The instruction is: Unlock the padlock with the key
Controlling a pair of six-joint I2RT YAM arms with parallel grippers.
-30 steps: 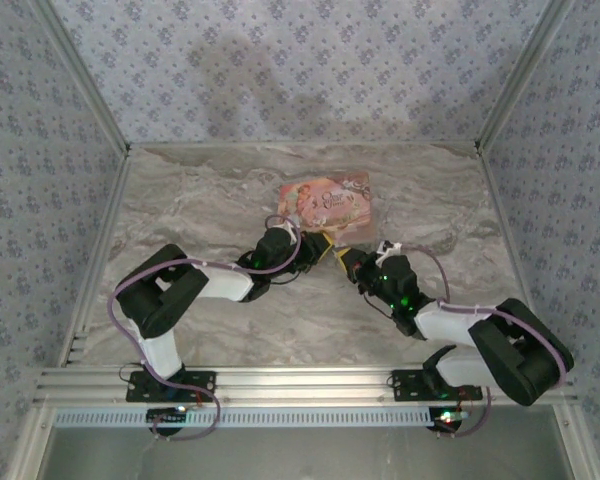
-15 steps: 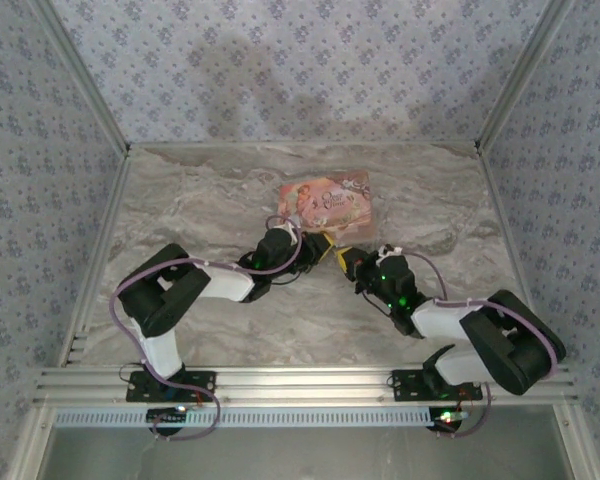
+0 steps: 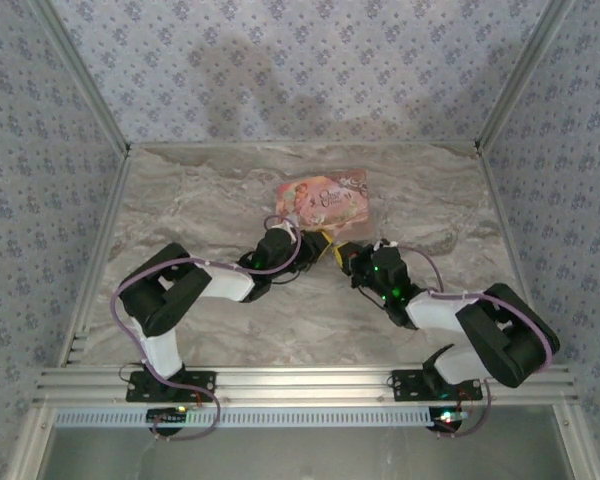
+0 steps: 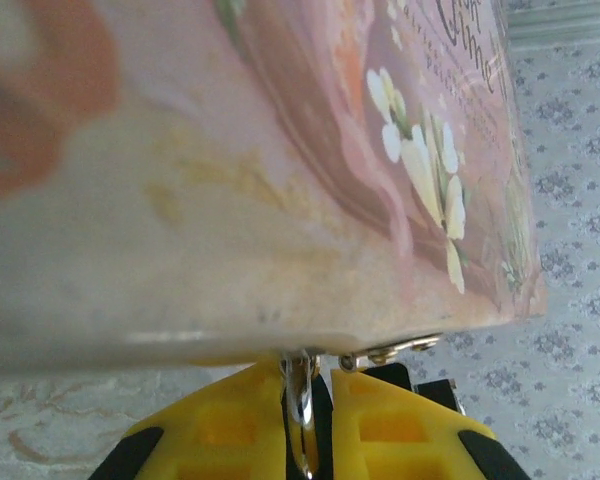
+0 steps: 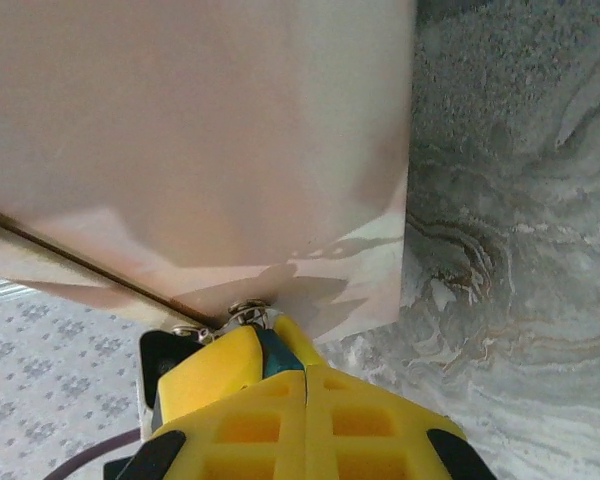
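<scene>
Nudged leftward, right gripper (image 5: 277,345) clamps key; left gripper (image 4: 305,375) pinches tiny blue-teal padlock, both against pink illustrated box (image 3: 327,201).

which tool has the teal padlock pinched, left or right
The left tool: the teal padlock shows in its shut grip, at the pink box's edge. The right tool pinches the key instead.

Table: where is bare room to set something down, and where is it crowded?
Bare table lies between the left wall and the pink box, right of the box, and near, between both arms. Crowded: the box's near edge, where left gripper and right gripper meet.
</scene>
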